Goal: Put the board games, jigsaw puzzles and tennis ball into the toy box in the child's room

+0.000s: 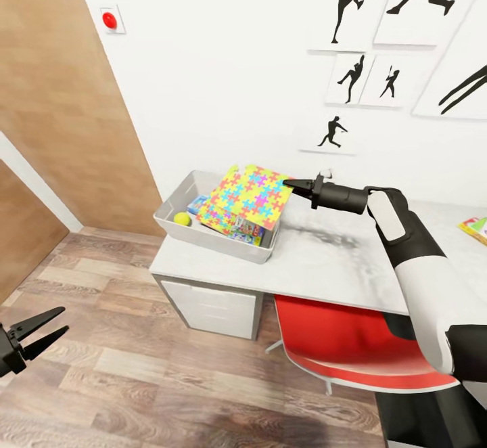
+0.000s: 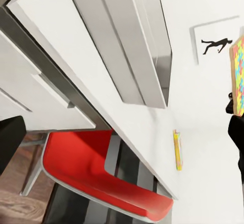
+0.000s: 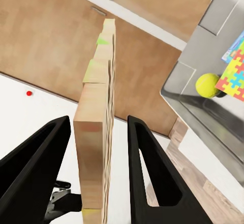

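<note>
Head view: my left tool (image 1: 42, 329) hangs spread and empty, well left of the toy box (image 1: 177, 202). The tennis ball (image 1: 182, 218) sits inside it. My right tool (image 1: 292, 183) holds a bright multicoloured jigsaw puzzle (image 1: 253, 195) over the box's right end. In the right wrist view, the fingers barely straddle that thin square; I reckon it could slip, catch the rim and slide onto the table (image 1: 325, 258).
</note>
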Available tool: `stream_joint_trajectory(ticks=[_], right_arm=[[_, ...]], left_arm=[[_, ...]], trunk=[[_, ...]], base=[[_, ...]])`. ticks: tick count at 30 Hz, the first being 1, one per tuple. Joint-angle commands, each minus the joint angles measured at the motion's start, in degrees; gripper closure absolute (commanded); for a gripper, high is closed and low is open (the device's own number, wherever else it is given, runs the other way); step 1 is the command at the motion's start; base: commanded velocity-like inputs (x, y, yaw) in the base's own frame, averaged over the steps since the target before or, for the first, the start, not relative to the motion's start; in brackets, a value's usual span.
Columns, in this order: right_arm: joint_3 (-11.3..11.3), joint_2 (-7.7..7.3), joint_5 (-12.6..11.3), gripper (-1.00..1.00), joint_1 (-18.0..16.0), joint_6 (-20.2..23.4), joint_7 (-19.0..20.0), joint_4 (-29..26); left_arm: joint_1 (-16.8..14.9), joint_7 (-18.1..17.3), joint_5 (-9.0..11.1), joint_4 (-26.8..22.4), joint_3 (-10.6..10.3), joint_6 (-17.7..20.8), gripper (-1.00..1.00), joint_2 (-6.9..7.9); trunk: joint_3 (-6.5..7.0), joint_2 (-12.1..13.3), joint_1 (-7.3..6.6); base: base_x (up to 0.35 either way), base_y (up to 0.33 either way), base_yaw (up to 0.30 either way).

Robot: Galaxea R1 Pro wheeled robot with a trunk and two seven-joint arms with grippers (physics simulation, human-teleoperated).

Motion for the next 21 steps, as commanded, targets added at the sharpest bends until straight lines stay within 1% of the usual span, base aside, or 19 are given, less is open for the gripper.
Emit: stream_joint_trajectory(ticks=[1,4,9,21], right_arm=[[0.21,-0.01,0.15,1.0,-0.03,0.11,0.29,0.03],[0.55,0.07,0.13,1.0,0.12,0.11,0.29,0.09],[0.8,0.17,0.12,1.0,0.34,0.11,0.29,0.16],[1.12,0.39,0.17,1.0,0.7,0.11,0.23,1.35]], left_arm=[[0.23,-0.31,-0.26,0.0,0.28,0.14,-1.0,0.01],[0.71,-0.21,-0.32,0.07,0.77,0.12,-1.0,0.0],[0.96,-0.14,-0.36,0.19,1.01,0.11,-1.0,-0.02],[1.2,0.03,-0.4,0.37,1.13,0.07,-1.0,-0.06]], trunk=[[-0.08,-0.1,0.04],[-0.08,-0.1,0.04],[-0.08,-0.1,0.04],[-0.08,-0.1,0.04]], base=[[0.064,0.084,0.0],[0.104,0.141,0.0],[0.133,0.202,0.0],[0.121,0.278,0.0]])
